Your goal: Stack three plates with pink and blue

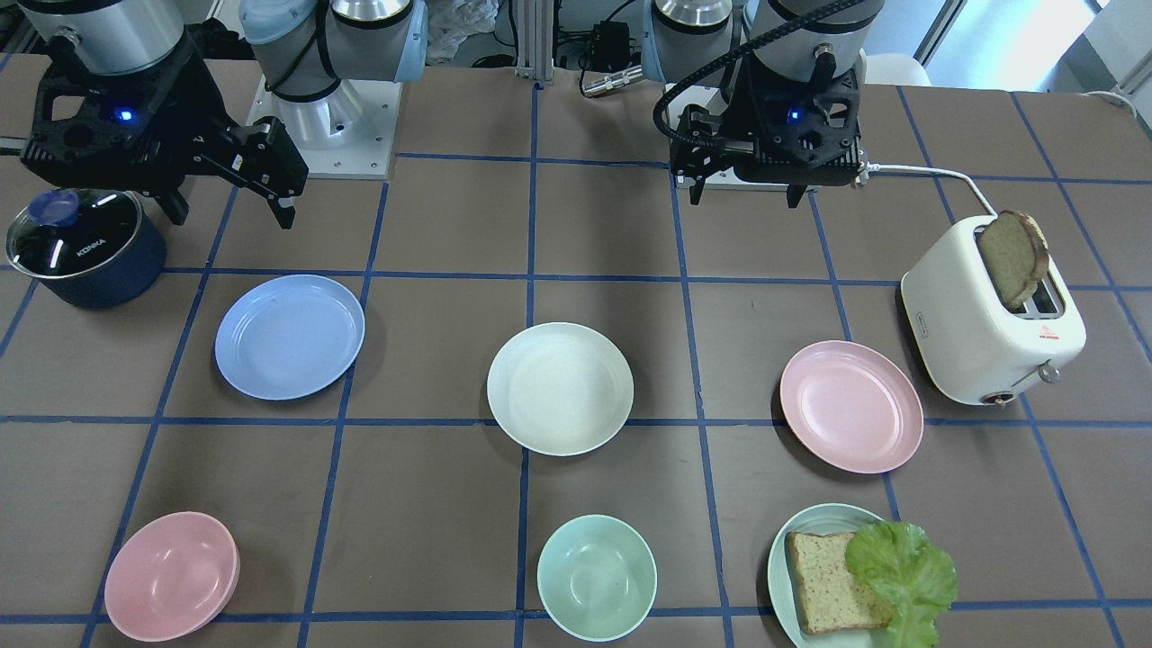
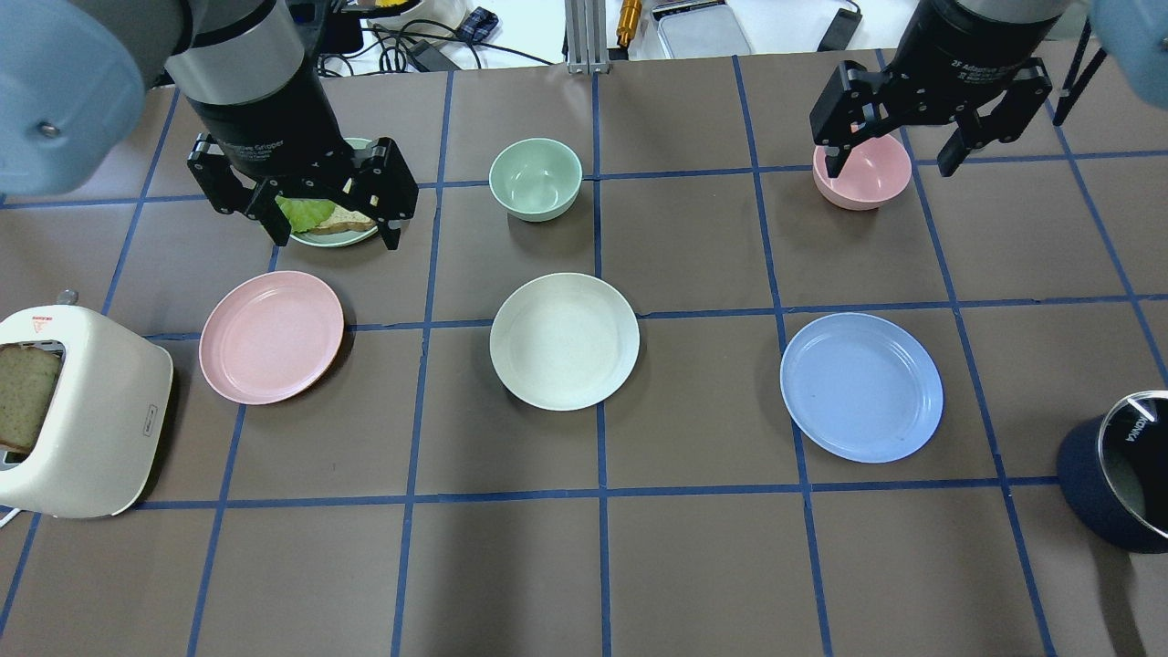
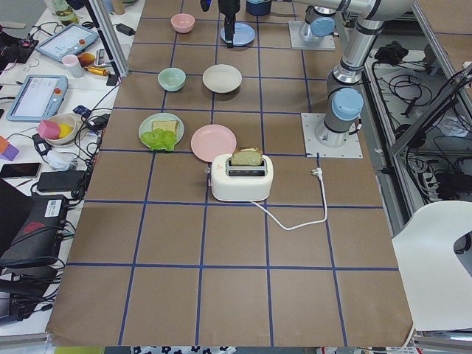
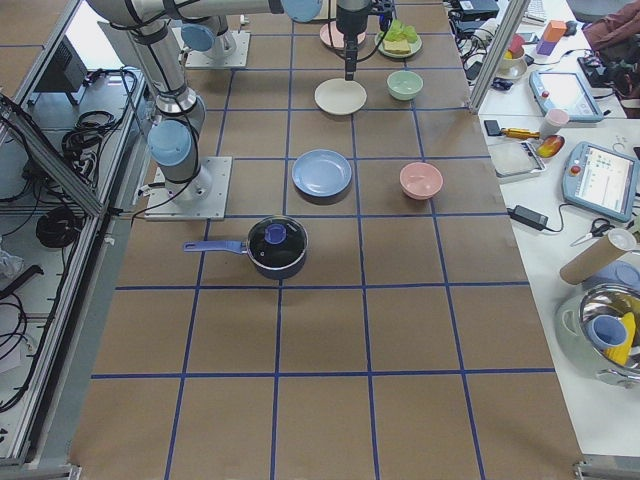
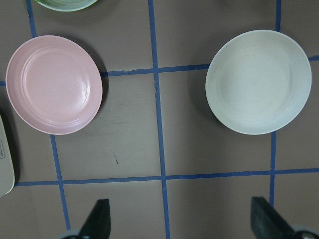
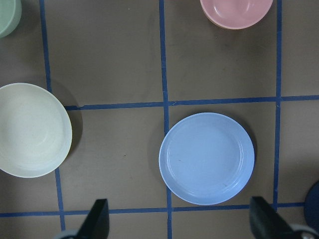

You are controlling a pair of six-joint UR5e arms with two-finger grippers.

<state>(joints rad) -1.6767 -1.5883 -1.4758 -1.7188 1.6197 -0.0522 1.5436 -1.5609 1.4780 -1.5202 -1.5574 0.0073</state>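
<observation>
Three plates lie apart in a row on the brown table. The light blue plate [image 1: 290, 336] [image 2: 861, 387] [image 6: 207, 158] is on my right side. The cream-white plate [image 1: 560, 388] [image 2: 564, 340] [image 5: 258, 81] is in the middle. The pink plate [image 1: 850, 406] [image 2: 271, 336] [image 5: 54, 83] is on my left side. My left gripper [image 1: 747, 200] [image 2: 334, 233] [image 5: 182, 221] hangs open and empty, high above the table. My right gripper [image 1: 231, 218] [image 2: 891, 168] [image 6: 179, 221] also hangs open and empty, high above the table.
A white toaster [image 1: 990, 324] with a bread slice stands beside the pink plate. A dark lidded pot [image 1: 85, 247] stands near the blue plate. On the far side from the robot are a pink bowl [image 1: 171, 576], a mint bowl [image 1: 597, 576] and a pale green plate [image 1: 820, 520] with bread and lettuce.
</observation>
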